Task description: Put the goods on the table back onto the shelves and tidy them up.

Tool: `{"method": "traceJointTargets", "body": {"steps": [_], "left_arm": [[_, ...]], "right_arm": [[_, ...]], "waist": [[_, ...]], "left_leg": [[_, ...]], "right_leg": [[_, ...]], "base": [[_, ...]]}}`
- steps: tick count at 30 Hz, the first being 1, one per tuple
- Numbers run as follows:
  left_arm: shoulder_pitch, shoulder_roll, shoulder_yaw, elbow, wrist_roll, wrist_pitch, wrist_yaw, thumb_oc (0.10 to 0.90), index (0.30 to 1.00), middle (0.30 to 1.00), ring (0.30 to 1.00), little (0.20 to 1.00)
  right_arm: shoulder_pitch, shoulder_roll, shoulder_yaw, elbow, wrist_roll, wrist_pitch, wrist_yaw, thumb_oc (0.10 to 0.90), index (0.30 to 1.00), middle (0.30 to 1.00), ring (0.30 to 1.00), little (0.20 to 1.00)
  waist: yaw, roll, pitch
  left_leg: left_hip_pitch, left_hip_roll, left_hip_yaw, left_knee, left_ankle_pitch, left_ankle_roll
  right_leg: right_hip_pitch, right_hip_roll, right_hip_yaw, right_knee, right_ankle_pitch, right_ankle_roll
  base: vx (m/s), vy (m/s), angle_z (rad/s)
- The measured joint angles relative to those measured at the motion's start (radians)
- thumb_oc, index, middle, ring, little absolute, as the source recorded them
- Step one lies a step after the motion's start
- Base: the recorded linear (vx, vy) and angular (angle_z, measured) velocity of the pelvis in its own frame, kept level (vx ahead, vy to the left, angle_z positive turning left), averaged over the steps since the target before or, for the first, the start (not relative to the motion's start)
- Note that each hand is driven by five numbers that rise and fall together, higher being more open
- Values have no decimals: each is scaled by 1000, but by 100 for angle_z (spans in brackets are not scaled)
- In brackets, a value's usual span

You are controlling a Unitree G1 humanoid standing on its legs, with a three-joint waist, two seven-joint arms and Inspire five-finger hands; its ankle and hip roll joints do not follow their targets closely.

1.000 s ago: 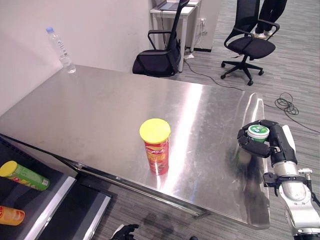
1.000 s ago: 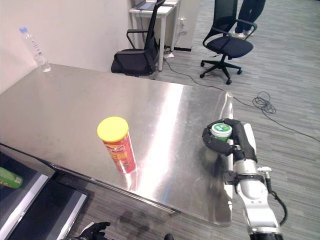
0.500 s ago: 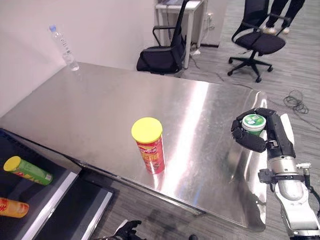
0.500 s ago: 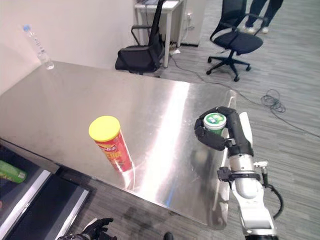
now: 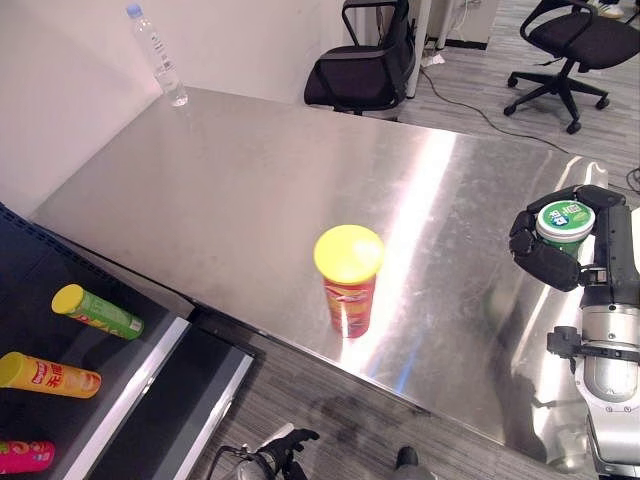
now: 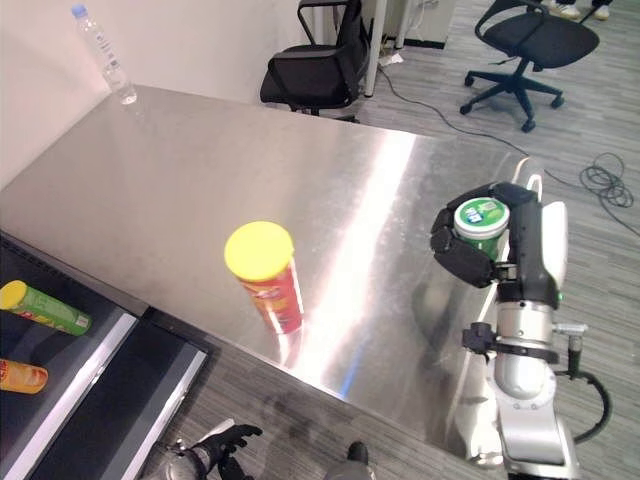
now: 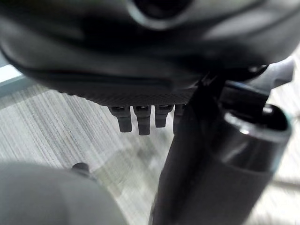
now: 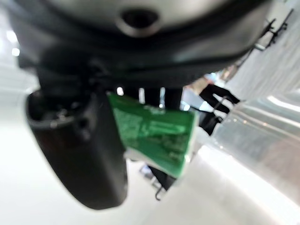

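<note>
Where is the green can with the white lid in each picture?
Left eye view: green can at the right edge, held in the right hand.
Right eye view: right of middle, same hand.
Right wrist view: centre, between the fingers.
Left wrist view: not in it.
Shared landmark: yellow-lidded red can on the table.

head eyes: look down, share table (image 5: 250, 190) | wrists: very close, perhaps floorward

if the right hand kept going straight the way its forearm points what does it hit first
Likely nothing on the table. The right hand, shut on the green can, points toward the far edge, with bare steel ahead. Beyond it an office chair stands on the floor, though depth is unclear.
</note>
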State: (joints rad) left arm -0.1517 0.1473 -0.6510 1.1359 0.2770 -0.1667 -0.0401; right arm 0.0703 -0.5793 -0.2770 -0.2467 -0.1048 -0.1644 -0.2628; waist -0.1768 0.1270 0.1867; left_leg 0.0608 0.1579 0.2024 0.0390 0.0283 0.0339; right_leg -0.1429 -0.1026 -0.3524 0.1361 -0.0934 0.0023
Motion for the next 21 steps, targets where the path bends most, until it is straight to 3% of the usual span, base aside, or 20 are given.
{"method": "traceJointTargets", "body": {"steps": [1, 2, 3, 4, 6, 7, 10, 11, 12, 13, 14, 16, 17, 18, 20, 21], "left_arm": [[-8, 12, -2, -4, 0, 0, -4, 800, 900, 900, 900, 900], [-26, 26, -3, -5, -1, -4, -5, 800, 900, 900, 900, 900], [-39, 2, 3, -3, -3, -2, 10, 800, 900, 900, 900, 900], [-37, -16, 1, -21, -2, -8, 13, 800, 900, 900, 900, 900], [-45, -51, -2, -54, -2, -25, 15, 800, 900, 900, 900, 900], [-50, -64, -8, -53, -2, -27, 17, 800, 900, 900, 900, 900], [-53, -88, -17, -75, -1, -44, 29, 800, 900, 900, 900, 900], [-42, -87, -12, -64, -1, -47, 33, 800, 900, 900, 900, 900], [-31, -83, -6, -50, -1, -46, 35, 800, 900, 900, 900, 900], [-24, -74, -12, -23, -1, -44, 37, 800, 900, 900, 900, 900], [-8, -58, 12, 28, 0, -33, 36, 800, 900, 900, 900, 900], [40, -9, 21, 78, 10, -11, 40, 800, 900, 900, 900, 900], [32, 7, 43, 92, 14, 5, 35, 800, 900, 900, 900, 900], [35, 43, 47, 98, 19, 13, 50, 800, 900, 900, 900, 900], [60, 68, 111, 103, 20, 17, 73, 800, 900, 900, 900, 900], [66, 74, 126, 103, 21, 17, 75, 800, 900, 900, 900, 900]], "right_arm": [[-1, 6, 4, -1, -1, -1, -1, 400, 300, 300, 300, 300], [13, 2, -9, 7, -2, 5, -7, 400, 300, 300, 300, 300], [7, 5, -23, 17, -3, 21, -8, 400, 300, 300, 300, 300], [16, 8, -29, 15, -2, 31, -15, 400, 300, 300, 300, 300], [42, -11, -38, -3, -3, 31, -24, 400, 300, 300, 300, 300], [50, -18, -46, -4, -4, 30, -27, 400, 300, 300, 300, 300], [80, -25, -77, -2, -30, 39, -47, 400, 300, 300, 300, 300], [90, -14, -80, -1, -55, 42, -52, 400, 300, 300, 300, 300], [93, 2, -79, -1, -68, 42, -53, 400, 300, 300, 300, 300], [109, 27, -80, -3, -82, 42, -53, 400, 300, 300, 300, 300], [140, 71, -76, -5, -92, 45, -52, 400, 300, 300, 300, 300], [185, 134, -75, -5, -110, 53, -51, 400, 300, 300, 300, 300], [199, 144, -75, -4, -112, 60, -51, 400, 300, 300, 300, 300], [223, 153, -69, -5, -118, 67, -48, 400, 300, 300, 300, 300], [249, 171, -56, 6, -126, 77, -48, 400, 300, 300, 300, 300], [243, 172, -52, 9, -126, 86, -49, 400, 300, 300, 300, 300]], "waist": [[-9, -13, -8], [-46, -81, -11], [-41, -61, -13], [-32, -34, -29], [-39, 8, -54], [-46, 16, -60], [-53, 26, -65], [-55, 13, -67], [-54, -6, -64], [-52, -40, -70], [-42, -98, -61], [-26, -170, -48], [-31, -172, -40], [-9, -184, -31], [-3, -196, -28], [0, -184, -28]], "left_leg": [[-5, -8, -25, -23, 3, -4], [12, -65, -68, -27, -8, -47], [10, -42, -63, 61, -93, -114], [9, 0, -36, 195, -136, -194], [38, 59, -19, 216, -134, -230], [48, 71, -18, 196, -133, -249], [75, 59, 37, 51, -120, -223], [98, 4, 35, 9, -147, -181], [115, -27, 33, -20, -151, -175], [104, -71, 27, -19, -158, -152], [102, -134, 16, 1, -170, -111], [98, -200, 26, 51, -190, -67], [101, -210, 11, 54, -205, -41], [115, -227, 34, 58, -204, -8], [131, -227, 55, 60, -204, -4], [144, -223, 62, 47, -206, -1]], "right_leg": [[4, 25, 7, -122, 64, -52], [43, -17, -2, -236, 247, -31], [57, -8, -38, -226, 251, -30], [64, -8, -60, -204, 240, -41], [62, -33, -106, -165, 228, -31], [60, -52, -122, -150, 228, -23], [54, -136, -169, -92, 235, 29], [42, -183, -166, -67, 243, 74], [33, -219, -158, -45, 250, 84], [16, -266, -149, -34, 262, 103], [17, -334, -132, -29, 292, 132], [28, -404, -120, -27, 346, 148], [15, -422, -113, 15, 351, 148], [-46, -438, -111, 102, 340, 180], [-1, -367, -111, 42, 346, 176], [3, -341, -104, 23, 336, 190]], "base": [[-363, 244, 79], [-255, 180, 89], [-419, 291, 92], [-241, 166, 40], [-378, 320, 76], [-529, 454, 105], [-503, 417, 79], [-434, 308, 41], [-318, 230, 33], [-418, 253, 20], [-275, 172, 14], [-305, 193, 12], [-456, 257, -7], [-472, 251, -9], [-360, 191, -25], [-456, 187, -32]]}}
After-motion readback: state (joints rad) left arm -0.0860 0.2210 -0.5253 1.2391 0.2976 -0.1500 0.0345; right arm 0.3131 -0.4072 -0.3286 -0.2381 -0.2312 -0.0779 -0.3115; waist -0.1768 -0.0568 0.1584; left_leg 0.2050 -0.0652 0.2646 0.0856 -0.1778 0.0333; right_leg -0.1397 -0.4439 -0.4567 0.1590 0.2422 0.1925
